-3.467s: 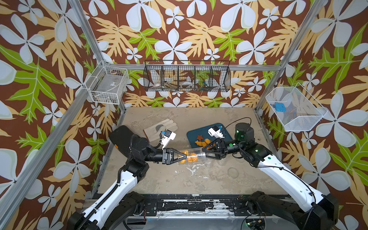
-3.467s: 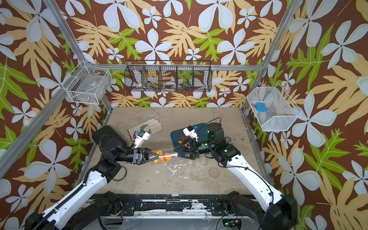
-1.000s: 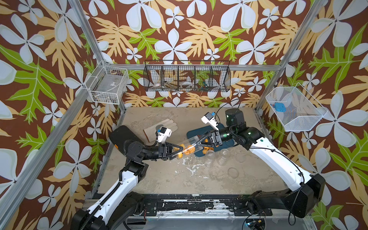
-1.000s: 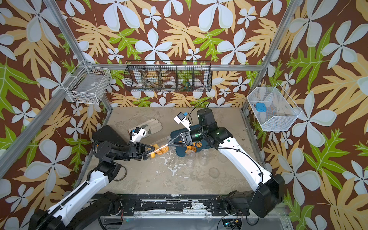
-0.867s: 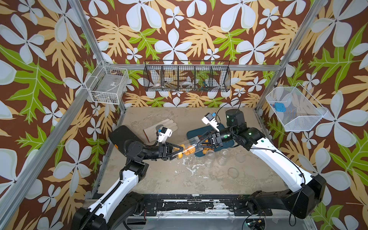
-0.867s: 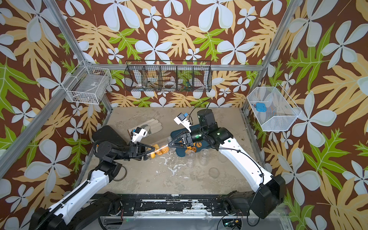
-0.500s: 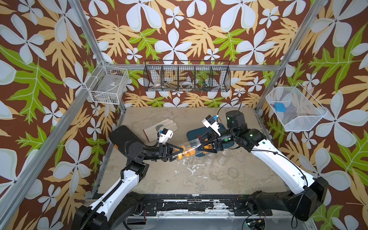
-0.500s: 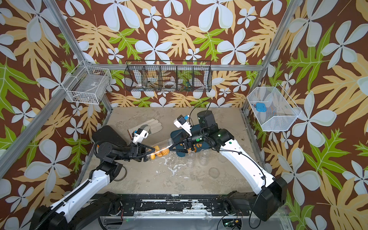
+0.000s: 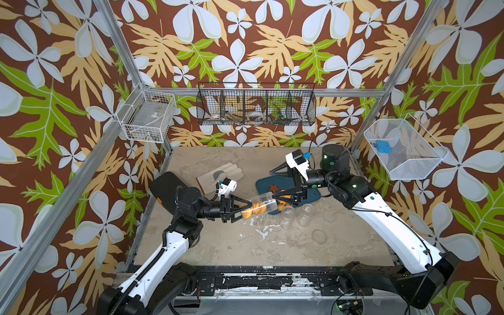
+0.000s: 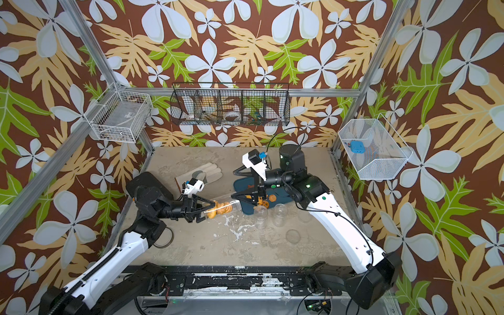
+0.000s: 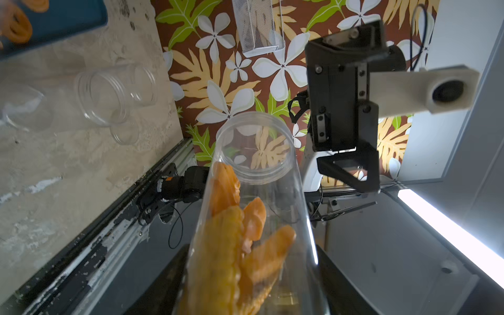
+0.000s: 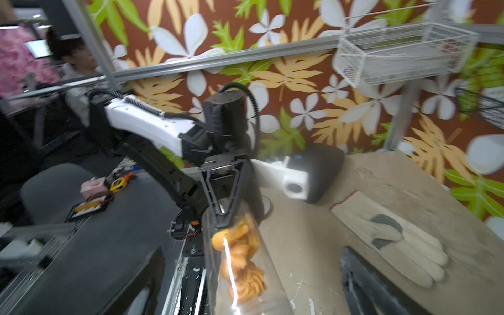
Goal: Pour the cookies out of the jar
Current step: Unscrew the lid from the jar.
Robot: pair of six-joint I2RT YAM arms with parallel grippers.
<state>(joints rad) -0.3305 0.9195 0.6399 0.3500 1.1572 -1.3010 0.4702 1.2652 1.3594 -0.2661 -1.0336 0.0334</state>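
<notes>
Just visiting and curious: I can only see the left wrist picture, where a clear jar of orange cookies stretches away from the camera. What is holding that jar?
Observer: The left end effector clamps the jar at its closed end and holds it off the table.
Visitor: Where does the open end point?
Observer: Toward the blue tray, at its near edge in both top views.
Visitor: Is the other arm helping?
Observer: No. The right end effector has its jaws wide apart near the jar's mouth and is not closed on it.
</notes>
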